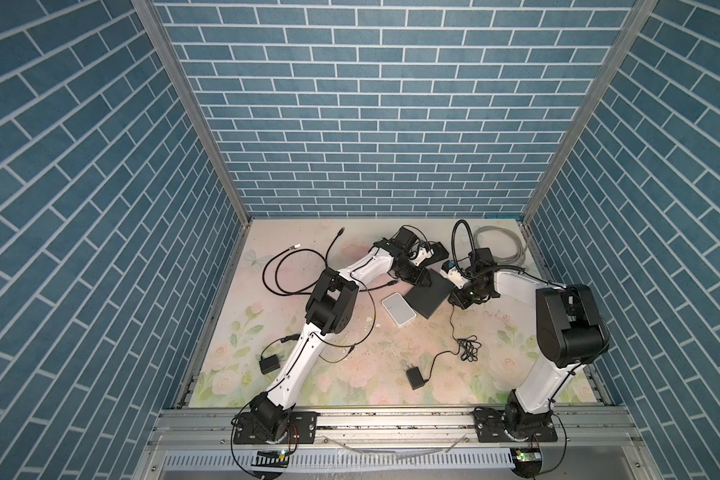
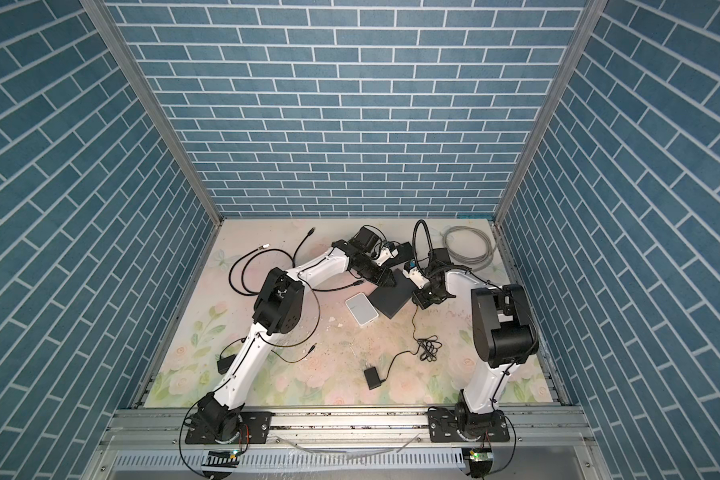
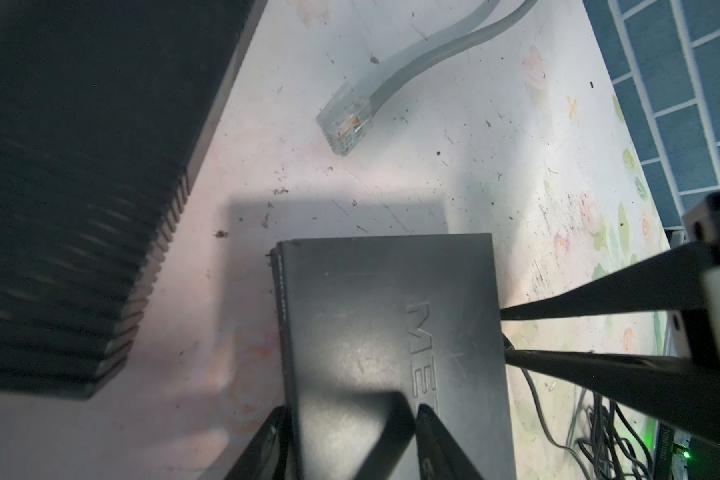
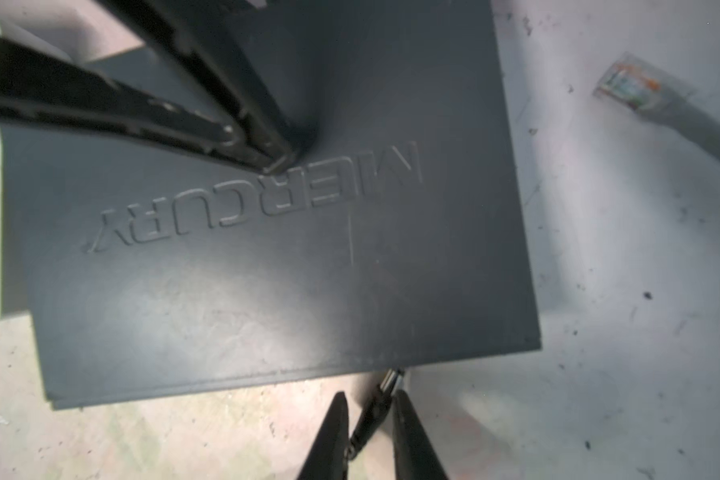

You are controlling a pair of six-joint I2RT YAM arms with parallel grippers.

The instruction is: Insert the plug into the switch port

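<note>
Since the barrel plug [image 4: 393, 376] lies with its metal tip right at the side wall of the switch [image 4: 267, 270], where the port itself is hidden, seating is better judged by a straight, level push along the plug's axis than by sight. The right gripper [image 4: 368, 395] is seen with its fingers [image 4: 408, 432] slightly parted either side of the plug's thin black lead, so no firm hold is shown. A fresh pinch close behind the tip would be needed before any pressing. The left gripper [image 3: 352, 411] is set down on the switch's lid with fingers spread and the switch's edge clamped between them, which serves as a brace against sliding. The switch is a flat, matt dark-grey plastic box with raised MERCURY lettering. The counter [image 4: 599, 374] is covered by a smooth, scuffed floral sheet, likely slippery. A translucent Ethernet plug [image 3: 346, 120] on grey cable lies nearby, apart.
</note>
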